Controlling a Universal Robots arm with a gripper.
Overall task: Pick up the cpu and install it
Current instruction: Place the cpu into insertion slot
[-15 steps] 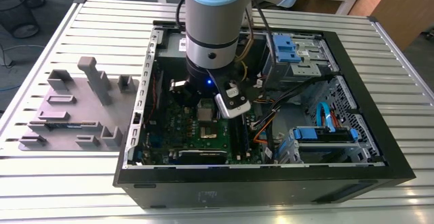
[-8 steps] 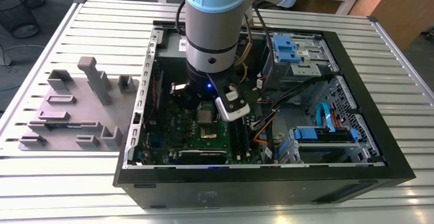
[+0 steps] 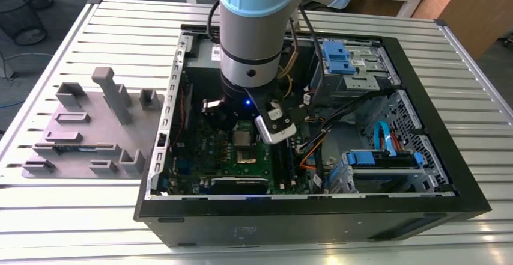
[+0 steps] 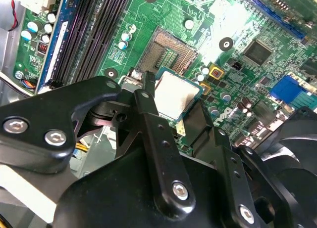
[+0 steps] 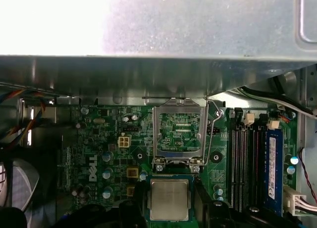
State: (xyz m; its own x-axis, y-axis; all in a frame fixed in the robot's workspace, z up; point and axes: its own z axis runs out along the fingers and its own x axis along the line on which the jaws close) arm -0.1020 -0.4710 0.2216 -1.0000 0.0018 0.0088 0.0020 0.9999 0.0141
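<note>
Ribbed metal tabletop (image 3: 481, 127) under an open black computer case (image 3: 321, 217), laid on its side with the green motherboard (image 3: 210, 151) facing up. To the exterior view's left of the case, a grey fixture tray (image 3: 88, 127) with upright holders. Reaching down into the case from above, the arm (image 3: 256, 24), silver and pale blue. At its end, in both wrist views, the gripper (image 4: 174, 102) pinched on the cpu (image 4: 178, 92): black fingers (image 4: 148, 109) against two opposite edges, dull silver top up and level. Held off the board, not seated. Just beside the chip in the second wrist view, the socket (image 4: 168, 52), uncovered, contacts bare, with a metal frame (image 5: 156, 134) and a wire lever (image 5: 214, 129) at its edges. Cannot tell whether that frame lies flat or stands swung up. Near the socket, black memory slots (image 5: 242, 159), and next to them a blue stick (image 5: 274, 159) with a white label. Elsewhere in the case, blue drive brackets (image 3: 337, 57) at the far corner, orange and black cables (image 3: 316, 145) to the exterior view's right of the arm, and a blue-trimmed drive bay (image 3: 381, 160) nearer the front wall.
</note>
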